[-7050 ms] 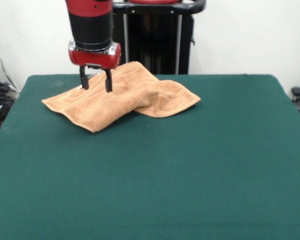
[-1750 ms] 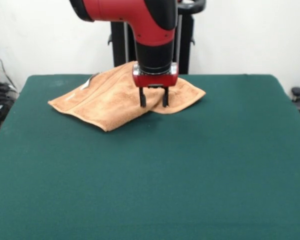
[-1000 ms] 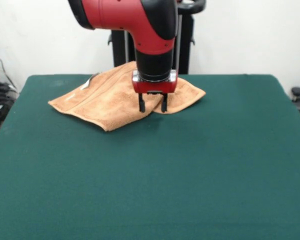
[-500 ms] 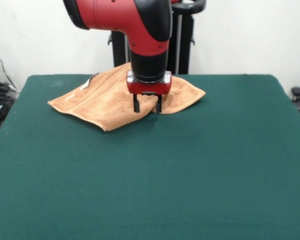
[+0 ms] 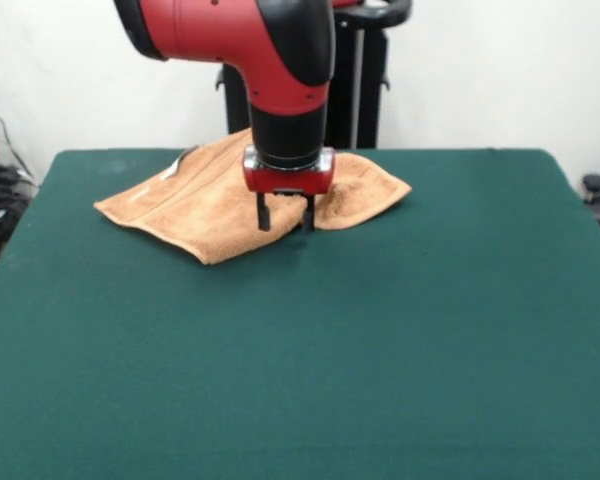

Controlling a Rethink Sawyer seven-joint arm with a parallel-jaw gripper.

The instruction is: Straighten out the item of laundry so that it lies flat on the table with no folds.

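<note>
Tool point(image 5: 285, 220) open at folded towel point(image 5: 195, 205) edge, green table point(image 5: 380, 350); no legible txt.

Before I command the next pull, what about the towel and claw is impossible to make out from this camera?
- Towel: its far middle part, front view, hidden behind the arm and claw.
- What lies under the folded top layer: covered by the towel itself.
- Whether the open claw's tips touch the cloth or hang just above it: front view gives no depth.
- Table: near edge cut off by the bottom of the picture.
</note>
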